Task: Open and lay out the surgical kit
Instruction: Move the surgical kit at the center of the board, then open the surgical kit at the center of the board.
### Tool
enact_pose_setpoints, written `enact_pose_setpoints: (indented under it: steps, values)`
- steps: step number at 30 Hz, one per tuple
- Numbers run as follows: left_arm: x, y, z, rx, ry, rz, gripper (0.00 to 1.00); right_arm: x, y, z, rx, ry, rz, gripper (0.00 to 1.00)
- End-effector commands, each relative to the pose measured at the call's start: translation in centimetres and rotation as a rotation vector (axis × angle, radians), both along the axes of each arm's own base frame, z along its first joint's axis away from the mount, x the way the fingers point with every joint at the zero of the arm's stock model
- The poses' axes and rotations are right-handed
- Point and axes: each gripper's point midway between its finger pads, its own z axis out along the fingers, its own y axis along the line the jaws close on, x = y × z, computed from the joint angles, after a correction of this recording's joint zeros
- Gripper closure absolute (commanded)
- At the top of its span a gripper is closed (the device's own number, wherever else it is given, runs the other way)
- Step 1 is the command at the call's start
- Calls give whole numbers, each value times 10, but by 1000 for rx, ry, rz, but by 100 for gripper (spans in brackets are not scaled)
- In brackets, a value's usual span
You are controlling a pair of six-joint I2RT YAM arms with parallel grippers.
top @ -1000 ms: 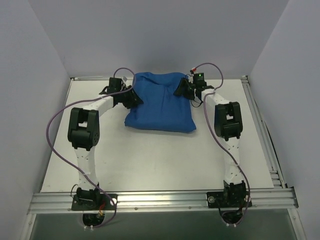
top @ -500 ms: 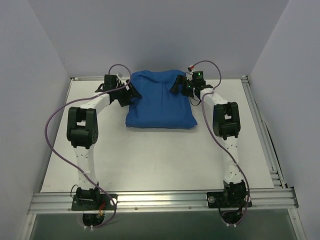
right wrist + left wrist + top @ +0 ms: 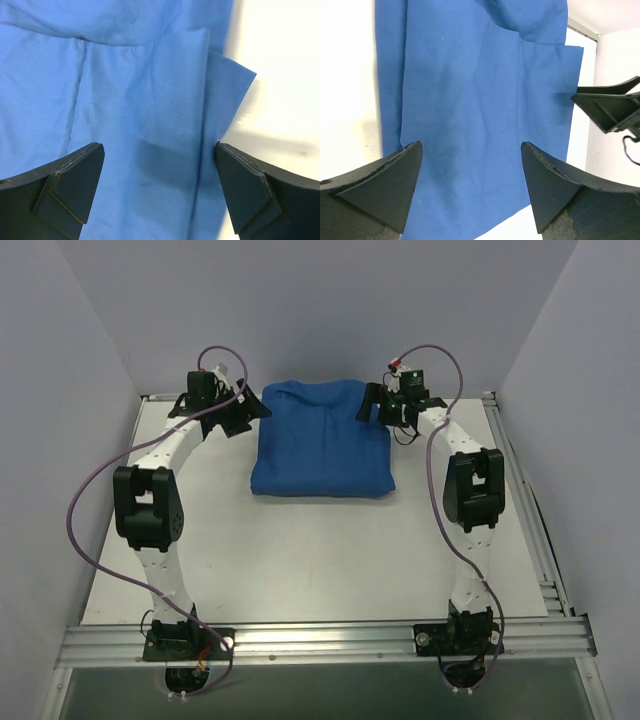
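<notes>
The surgical kit lies folded shut in its royal-blue cloth wrap (image 3: 322,445) at the back middle of the table. The mesh tray and the instruments are hidden inside it. My left gripper (image 3: 250,411) is open and empty just off the wrap's back left corner. My right gripper (image 3: 372,405) is open and empty at its back right corner. The left wrist view looks across the wrap (image 3: 470,110) between open jaws, with the other gripper at its right edge. The right wrist view shows the wrap (image 3: 140,115) with a folded corner flap (image 3: 227,95).
The white table (image 3: 300,560) is walled on three sides by grey panels. A metal rail (image 3: 330,640) runs along the near edge with both arm bases on it. Purple cables loop from each arm.
Both grippers have drawn outward from over the wrap's back corners to its edges. The left arm has swung left and back. The wrap has settled flatter and squarer.
</notes>
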Motion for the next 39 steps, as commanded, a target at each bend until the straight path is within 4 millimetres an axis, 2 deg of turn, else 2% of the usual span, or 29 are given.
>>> enact_pose_setpoints:
  steps: [1, 3, 7, 11, 14, 18, 23, 26, 27, 32, 36, 39]
  values:
    - [-7, 2, 10, -8, -6, -11, 12, -3, -11, 23, 22, -28, 45, 4]
    - [-8, 0, 10, -16, -5, -20, 12, -3, -9, 19, 52, -14, 69, 7]
    - [-7, 0, 2, -14, 5, -23, 12, -2, -9, 4, 52, 8, 67, 8]
    - [-5, -1, -4, -23, 17, -27, 16, 6, -6, 1, 68, -23, 70, 11]
    - [-4, -1, -7, -30, 22, -23, 16, 7, 0, 0, 96, -29, 76, 15]
    - [-3, -2, -7, -41, 18, -22, 17, 19, 9, 6, 118, -71, 88, 24]
    - [-4, -5, -4, -58, 9, -27, 17, 29, 11, -12, 122, -50, 96, 27]
    - [-5, -6, -3, -66, 6, -27, 18, 37, 11, -13, 119, -70, 85, 37]
    - [-5, -8, -1, -74, -2, -31, 18, 39, 10, -13, 114, -74, 78, 38]
    - [-8, -10, -4, -78, -1, -37, 19, 48, 8, -2, 81, -122, 53, 39]
    - [-8, -10, -5, -80, -1, -38, 20, 51, 6, 20, 51, -178, 46, 39]
    - [-7, -11, -2, -84, -7, -39, 20, 54, 4, 26, 39, -186, 38, 38]
